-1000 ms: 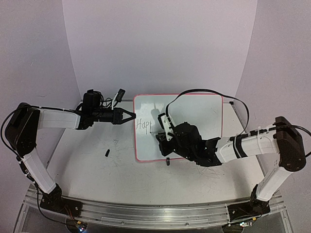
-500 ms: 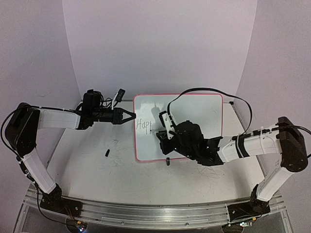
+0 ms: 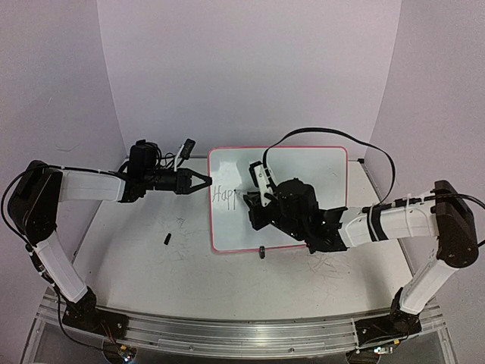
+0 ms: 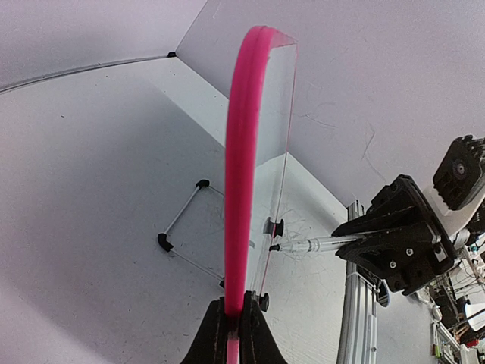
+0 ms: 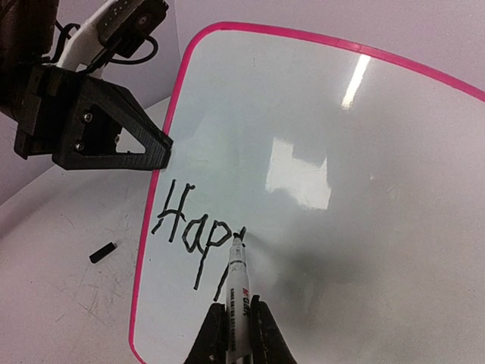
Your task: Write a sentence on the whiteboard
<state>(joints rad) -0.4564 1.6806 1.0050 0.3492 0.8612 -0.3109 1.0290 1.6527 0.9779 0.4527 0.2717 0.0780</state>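
Note:
The whiteboard (image 3: 318,171) with its pink-red rim stands tilted at the table's middle back. My left gripper (image 3: 204,182) is shut on its left rim (image 4: 242,152), the fingers (image 4: 235,307) pinching the edge. My right gripper (image 3: 254,206) is shut on a white marker (image 5: 239,292), gripped between its fingers (image 5: 236,326). The marker's black tip touches the board. The sentence (image 5: 189,227) reads "Hap" in black, followed by the stem and first top stroke of another letter at the tip. In the top view the writing (image 3: 225,196) sits near the board's left edge.
A small black marker cap (image 3: 167,239) lies on the table left of the board, the same cap (image 5: 102,252) showing in the right wrist view. A black clip foot (image 3: 261,252) sits at the board's near edge. A wire stand (image 4: 182,227) props it behind. Faint scribbles mark the tabletop.
My right gripper has carried the marker up the board, from the bottom of the fourth letter's stem to its top. The left gripper has kept still on the rim.

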